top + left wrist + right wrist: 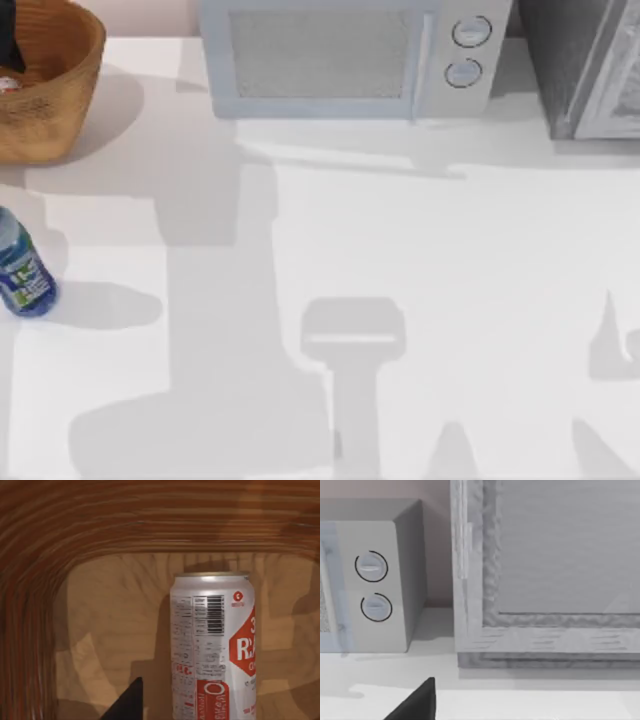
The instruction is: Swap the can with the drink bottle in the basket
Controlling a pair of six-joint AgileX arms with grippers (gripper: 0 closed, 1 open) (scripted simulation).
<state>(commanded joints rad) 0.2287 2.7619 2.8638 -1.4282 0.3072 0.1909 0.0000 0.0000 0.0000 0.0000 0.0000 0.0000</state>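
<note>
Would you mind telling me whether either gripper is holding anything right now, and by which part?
Nothing looks held. The can stands upright inside the basket, ahead of the left gripper, with no finger on it. The bottle stands alone on the table.

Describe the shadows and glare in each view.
Top view: broad soft grey arm shadows fall across the white table, one beside the translucent blue drink bottle. Left wrist view: dark shadows on the orange-brown wicker basket floor, a pale sheen down the white-and-red can. Right wrist view: even light, no glare.
</note>
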